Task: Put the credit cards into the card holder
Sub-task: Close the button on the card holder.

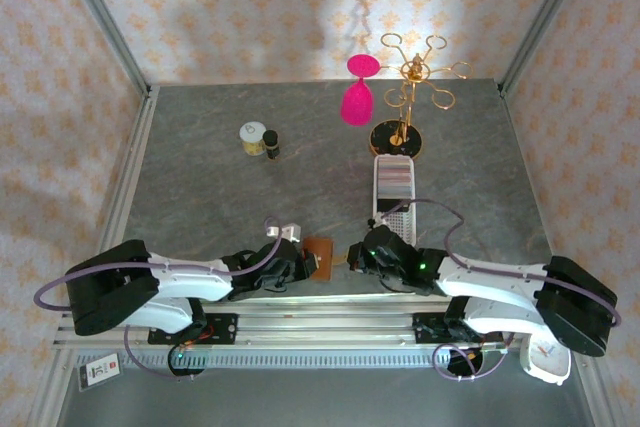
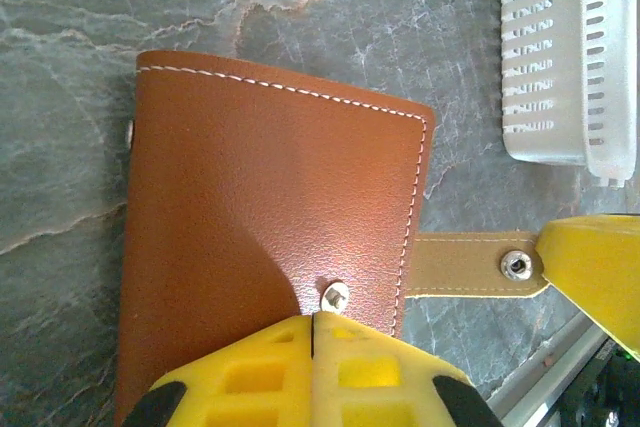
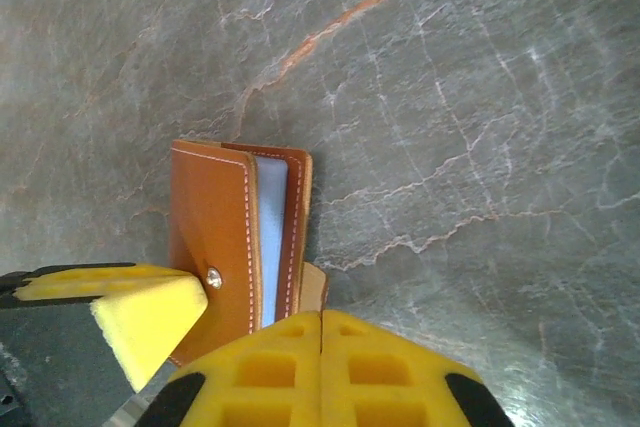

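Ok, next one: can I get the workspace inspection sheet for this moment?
Surface: grey veined table, no damage seen.
Job's things: brown card holder near the arms, slightly open; one pale card inside.
Clutter: white perforated tray, small jar, dark bottle, pink glass at gold rack.
Grippers: left gripper fingers shut against the holder's face by its snap; right gripper fingers shut, apparently on its strap.
Cables: purple cables loop along both arms.
Surroundings: patterned walls, metal frame.
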Controlling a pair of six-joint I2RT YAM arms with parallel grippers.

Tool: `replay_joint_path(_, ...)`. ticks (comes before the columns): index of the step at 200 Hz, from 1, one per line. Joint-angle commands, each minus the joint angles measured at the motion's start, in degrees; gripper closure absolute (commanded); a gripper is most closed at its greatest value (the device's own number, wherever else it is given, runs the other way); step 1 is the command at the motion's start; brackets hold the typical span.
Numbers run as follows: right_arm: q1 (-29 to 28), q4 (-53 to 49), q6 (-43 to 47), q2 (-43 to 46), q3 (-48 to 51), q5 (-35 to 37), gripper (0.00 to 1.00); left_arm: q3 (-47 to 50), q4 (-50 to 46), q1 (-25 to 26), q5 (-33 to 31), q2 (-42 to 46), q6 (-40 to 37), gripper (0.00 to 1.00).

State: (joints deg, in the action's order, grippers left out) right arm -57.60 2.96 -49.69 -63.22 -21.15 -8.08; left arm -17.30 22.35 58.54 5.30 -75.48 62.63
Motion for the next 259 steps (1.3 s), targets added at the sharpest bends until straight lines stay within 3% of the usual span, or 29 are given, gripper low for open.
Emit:
replay_joint_path(1, -0.2, 2.4, 0.1, -1.2, -2.2, -1.1, 1.00, 1.5, -4.6, 0.5, -2.5, -0.4, 1.1, 1.00)
replay_joint_path(73, -0.7, 9.0, 1.8, -12.0, -7.7, -7.7, 1.00, 3.4, 3.3, 0.5, 1.5, -1.9, 2.6, 1.00)
replay_joint_path(143, -1.4, 8.6, 1.4, -20.1, -9.3, -8.0, 1.00, 5.0, 4.9, 0.5, 2.0, 3.8, 3.7, 1.00)
replay_joint_path(198, -1.3, 7.7, 0.9, -19.6, -8.8, -6.5, 1.00, 6.2, 0.9, 0.5, -0.6, 8.0, 4.0, 1.00)
replay_joint_path(259, -1.4, 9.2, 0.3, -17.8, -9.8, -7.4, 1.00, 5.8, -1.4, 0.5, -1.3, 4.9, 3.6, 1.00)
